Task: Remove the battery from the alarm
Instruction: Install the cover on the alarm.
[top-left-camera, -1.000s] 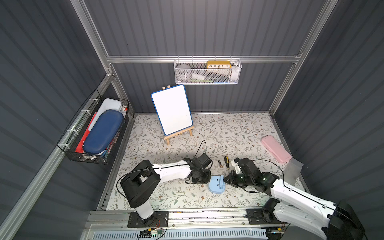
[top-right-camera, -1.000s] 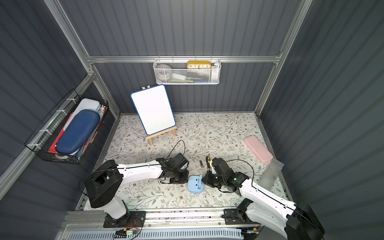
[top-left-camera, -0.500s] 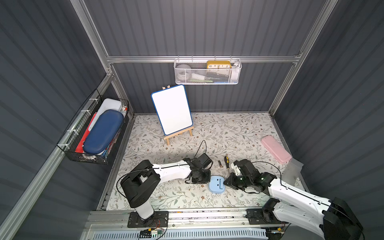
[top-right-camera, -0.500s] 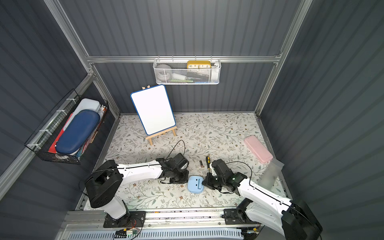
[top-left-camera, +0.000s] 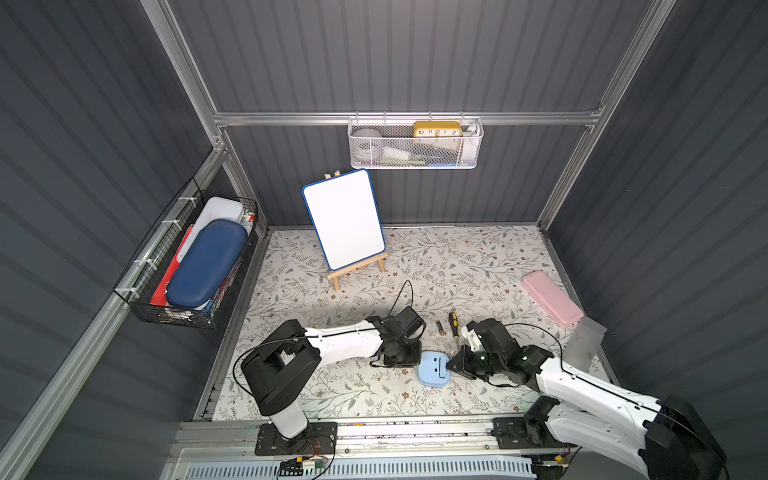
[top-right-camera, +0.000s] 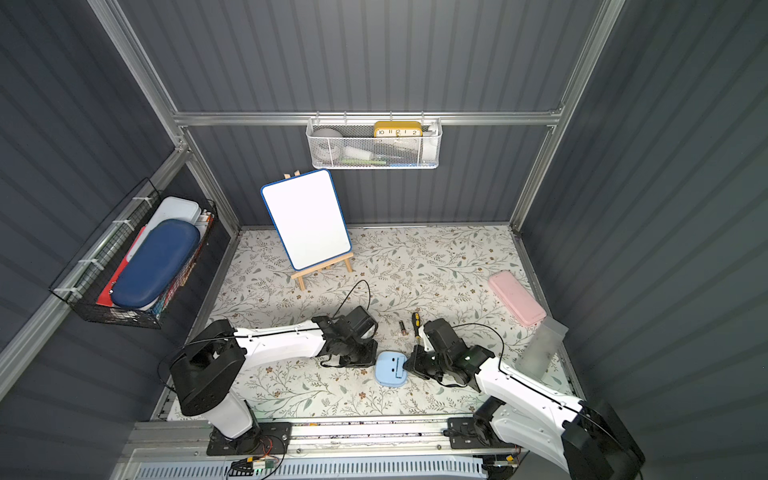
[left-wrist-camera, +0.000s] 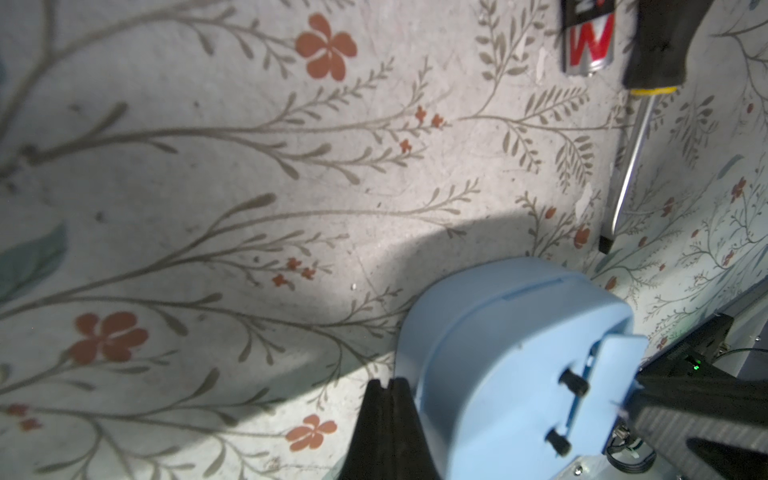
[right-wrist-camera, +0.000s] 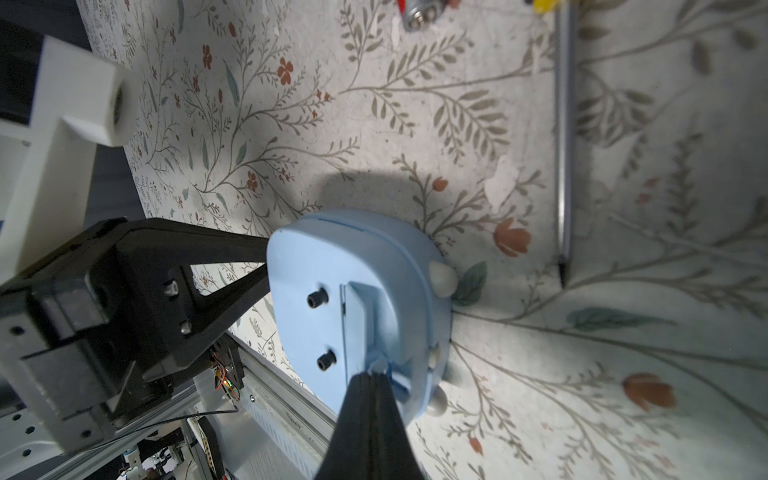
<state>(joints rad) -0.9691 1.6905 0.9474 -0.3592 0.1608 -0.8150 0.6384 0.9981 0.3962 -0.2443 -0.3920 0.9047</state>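
In both top views the alarm (top-left-camera: 433, 368) lies face down on the near middle of the mat (top-left-camera: 332, 390). The battery (top-left-camera: 439, 327) lies loose just beyond it, beside the screwdriver (top-left-camera: 453, 321).

Left wrist: the left gripper (left-wrist-camera: 384, 388), jaws together, rests against the alarm's left side.

Right wrist: the right gripper (right-wrist-camera: 372, 379), jaws together too, noses the back cover (right-wrist-camera: 359, 324) at its latch. The battery looks already out, so next likely calls for pressing the cover shut.

The yellow clock (top-left-camera: 437, 129) in the wire basket (top-left-camera: 415, 160) shows black numerals 10, 11, 12, 1 and 2 on its dial in both top views. In the left wrist view the battery (left-wrist-camera: 588, 41) bears a large white letter on red, W or M. Print above it is unreadable.
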